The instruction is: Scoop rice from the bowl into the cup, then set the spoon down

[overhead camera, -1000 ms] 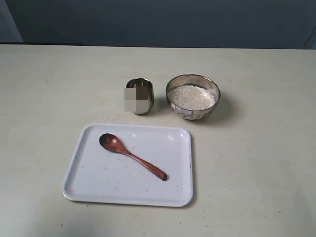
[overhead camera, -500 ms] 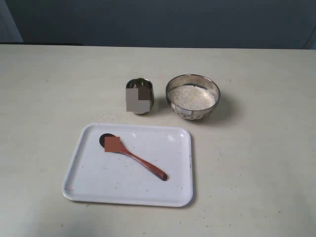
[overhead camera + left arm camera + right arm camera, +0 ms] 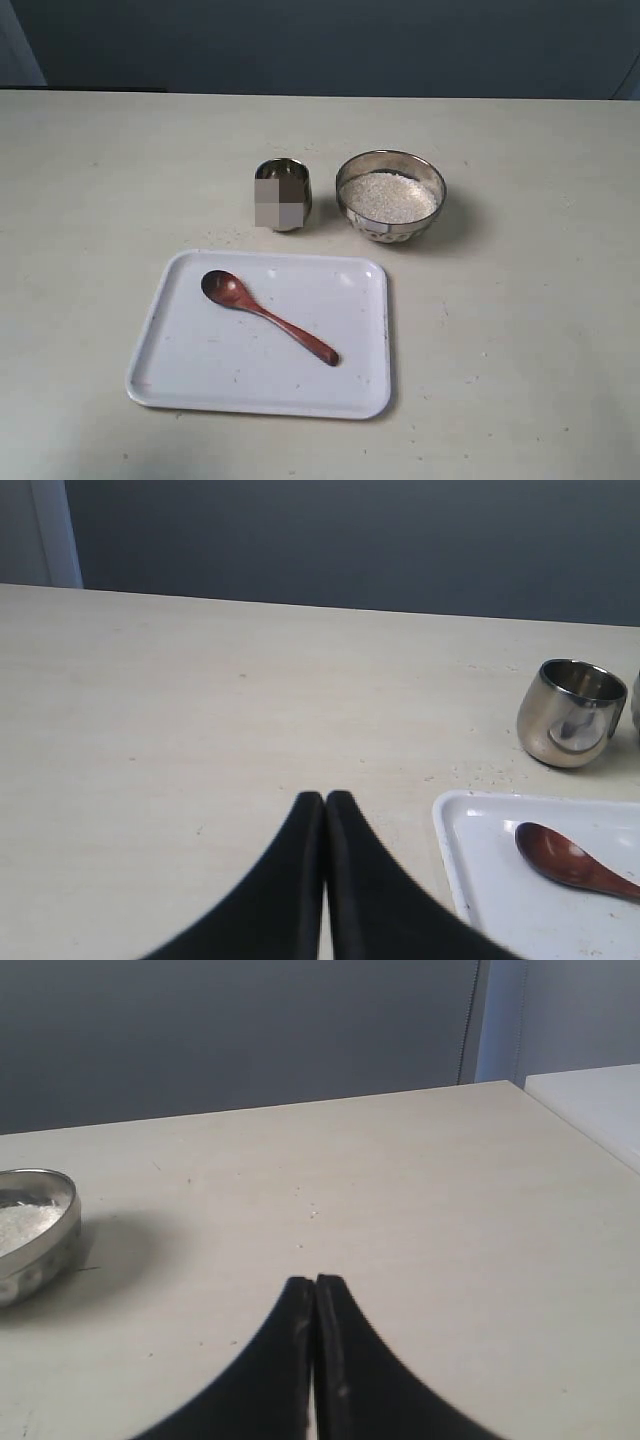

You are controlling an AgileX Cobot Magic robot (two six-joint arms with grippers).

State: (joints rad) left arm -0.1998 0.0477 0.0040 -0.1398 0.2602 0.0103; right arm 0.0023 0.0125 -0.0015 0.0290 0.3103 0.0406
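The dark reddish-brown wooden spoon (image 3: pixel 265 314) lies on a white tray (image 3: pixel 180 375), oval end toward the far left; its oval end (image 3: pixel 565 856) also shows in the left wrist view. Behind the tray stand the steel cup (image 3: pixel 283 193) (image 3: pixel 571 712) and, to its right, the steel bowl (image 3: pixel 391 224) heaped with white rice (image 3: pixel 388 195); the bowl's rim (image 3: pixel 45 1220) shows in the right wrist view. Neither gripper appears in the exterior view. My left gripper (image 3: pixel 325 797) is shut on nothing over bare table, left of the tray. My right gripper (image 3: pixel 313 1281) is shut and empty, right of the bowl.
The white tray's corner (image 3: pixel 470 810) lies close to the left gripper. Loose grains speckle the beige table (image 3: pixel 520 330) around the cup. A dark wall runs behind the far table edge, and the table's right edge (image 3: pixel 575 1125) shows in the right wrist view.
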